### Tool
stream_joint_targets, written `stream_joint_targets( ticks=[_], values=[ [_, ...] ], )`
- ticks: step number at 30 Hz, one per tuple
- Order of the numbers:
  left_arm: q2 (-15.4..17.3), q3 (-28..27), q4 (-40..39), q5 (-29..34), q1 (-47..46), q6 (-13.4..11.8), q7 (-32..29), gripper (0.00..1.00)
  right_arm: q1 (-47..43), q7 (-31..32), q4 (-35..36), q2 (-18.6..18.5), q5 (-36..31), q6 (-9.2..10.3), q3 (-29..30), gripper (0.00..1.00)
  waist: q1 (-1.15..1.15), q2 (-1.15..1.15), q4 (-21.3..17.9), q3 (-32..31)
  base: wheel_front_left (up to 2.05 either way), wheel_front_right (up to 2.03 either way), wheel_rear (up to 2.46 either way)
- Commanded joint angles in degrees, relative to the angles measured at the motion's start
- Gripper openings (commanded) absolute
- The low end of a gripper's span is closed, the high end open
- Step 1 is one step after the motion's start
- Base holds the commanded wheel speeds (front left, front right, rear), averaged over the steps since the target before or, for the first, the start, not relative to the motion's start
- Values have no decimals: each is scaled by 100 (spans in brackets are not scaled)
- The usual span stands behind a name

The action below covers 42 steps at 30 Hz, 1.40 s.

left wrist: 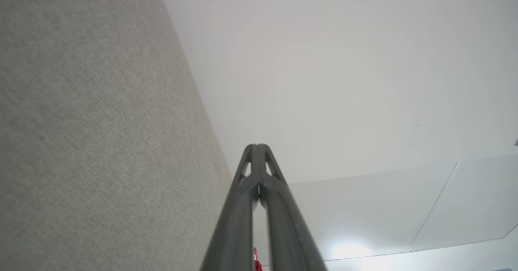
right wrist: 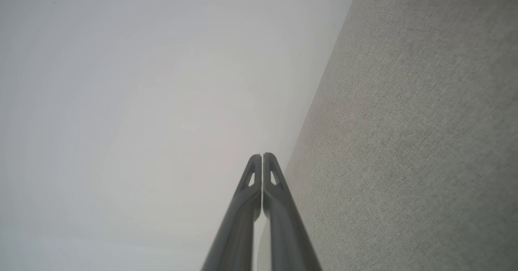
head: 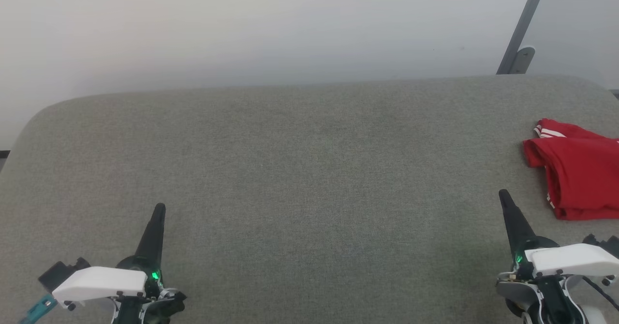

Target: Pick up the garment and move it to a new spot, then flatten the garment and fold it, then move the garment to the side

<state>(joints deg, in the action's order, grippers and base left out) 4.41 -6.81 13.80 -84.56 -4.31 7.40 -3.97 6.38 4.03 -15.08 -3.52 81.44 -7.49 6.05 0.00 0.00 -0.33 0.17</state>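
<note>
**Head view, late stage of the task (as judged).** The red jersey-style garment with red-and-white striped trim (head: 578,179) lies as a compact, layered bundle at 3 o'clock on the grey-green felt-covered table (head: 300,169), partly cut off by the frame edge. This placement suggests that the folding and the move to the side are done, though the neatness of the fold cannot be checked. The left gripper (head: 158,209) at 7 o'clock and the right gripper (head: 503,194) at 5 o'clock are both clenched on nothing, fingers pressed together; the right one is near the garment without touching it. The table's far corners are rounded — behind it stand a plain pale wall (head: 242,24) and, at 1 o'clock, a slanted grey metal strut (head: 524,24)
</note>
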Motion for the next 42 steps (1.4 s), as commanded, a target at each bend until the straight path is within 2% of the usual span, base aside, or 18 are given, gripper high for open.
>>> stream_joint_targets(
  ticks=[1, 24, 42],
  values=[
    [-19, 5, -12, -92, -111, 13, -49, 0, -6, 39, 60, 20, 161, -1, 20, 0, 0, 0, 2, 0, 0, 0, 0],
    [-173, 27, 28, -805, -229, 16, -279, 0, -32, 276, 123, 80, 1137, 0, 60, 0, 0, 0, 33, 1, 0, 0, 0],
    [-168, 28, 26, -792, -227, 16, -277, 0, -33, 271, 118, 77, 1107, 0, 56, 0, 0, 0, 33, 1, 0, 0, 0]
  ],
)
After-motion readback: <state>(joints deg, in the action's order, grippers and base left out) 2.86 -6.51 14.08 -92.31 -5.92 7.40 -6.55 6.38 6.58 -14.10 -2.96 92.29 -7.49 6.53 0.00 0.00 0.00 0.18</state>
